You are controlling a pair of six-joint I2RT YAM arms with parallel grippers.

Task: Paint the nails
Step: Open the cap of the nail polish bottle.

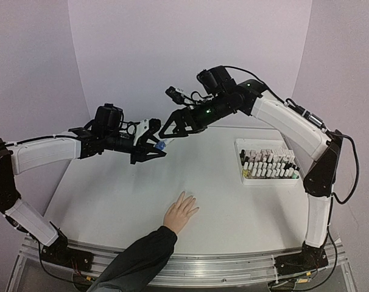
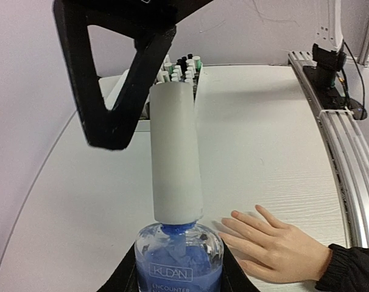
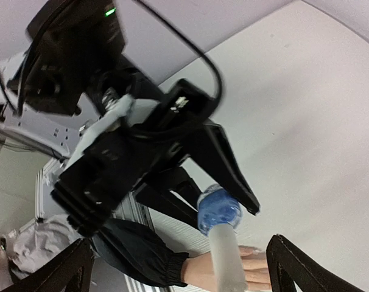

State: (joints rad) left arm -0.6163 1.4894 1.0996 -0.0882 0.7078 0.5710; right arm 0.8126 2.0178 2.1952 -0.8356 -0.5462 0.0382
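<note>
Left end effector (image 1: 159,146): closed on a small glass bottle (image 2: 178,264), held in the air above the far half of the tabletop (image 1: 111,201). The fingers clamp the bottle's body from both sides.

Bottle contents: blue polish, seen through the clear wall, with white print on the front. A tall white cap (image 2: 175,152) sits on the neck and leans slightly. Whether it is screwed down cannot be told.

Right end effector (image 1: 166,132): open, with the jaws spread wide in its own wrist view. The cap lies in the gap between them. One black finger (image 2: 111,79) stands just beside the top of the cap. Contact cannot be confirmed.

Hand (image 1: 181,213): light-skinned, in a dark sleeve (image 1: 136,261), lying flat and palm down on the near middle of the tabletop with the fingers slightly spread. It is well apart from the bottle and from both end effectors.

Nails (image 2: 235,215): at the fingertips of that hand, which rest on the tabletop. They look bare in the left wrist view.

Tray (image 1: 238,161): white and rectangular, on the right side of the tabletop, well apart from the hand. It holds rows of small bottles (image 1: 267,163), packed close together. Most caps are white or pale, and a few at the left end are dark.
</note>
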